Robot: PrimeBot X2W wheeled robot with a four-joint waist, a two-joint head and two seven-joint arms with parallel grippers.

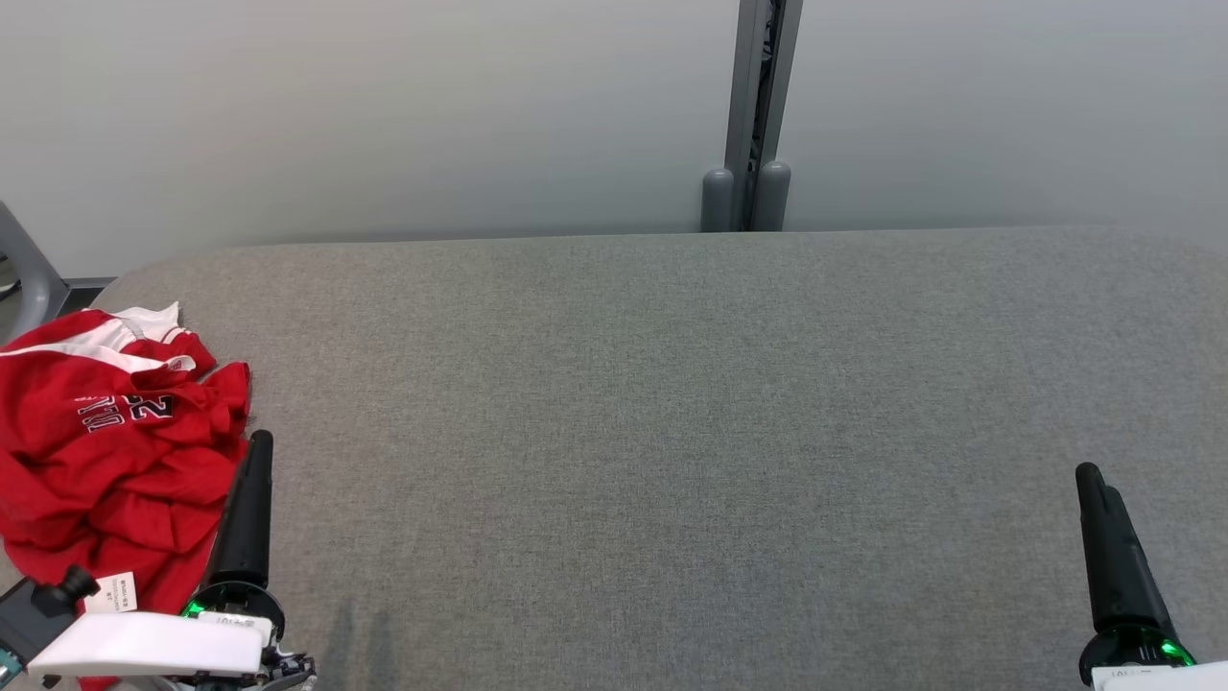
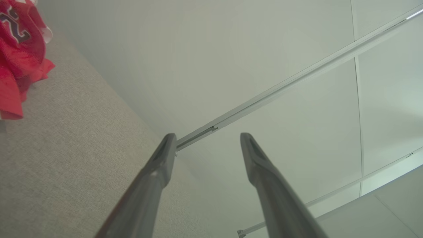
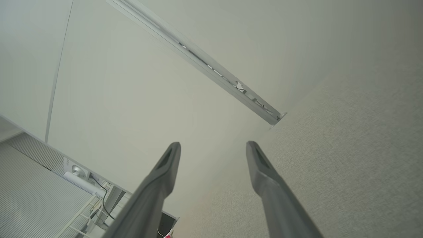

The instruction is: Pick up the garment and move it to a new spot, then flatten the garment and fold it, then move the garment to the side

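The garment (image 1: 106,451) is a red jersey with white trim and dark lettering, crumpled in a heap at the table's left edge; its corner also shows in the left wrist view (image 2: 19,56). My left gripper (image 1: 257,443) stands just right of the heap, close to its edge, fingers pointing forward. Its jaws are open with nothing between them (image 2: 208,138). My right gripper (image 1: 1089,475) hovers over bare table at the lower right, far from the garment. It is open and empty as well (image 3: 213,147).
The grey fabric-covered table (image 1: 672,432) spreads wide between the two grippers. A pale wall stands behind its far edge, with a grey vertical post (image 1: 753,115) at centre right. A grey frame piece (image 1: 29,274) sits past the table's left end.
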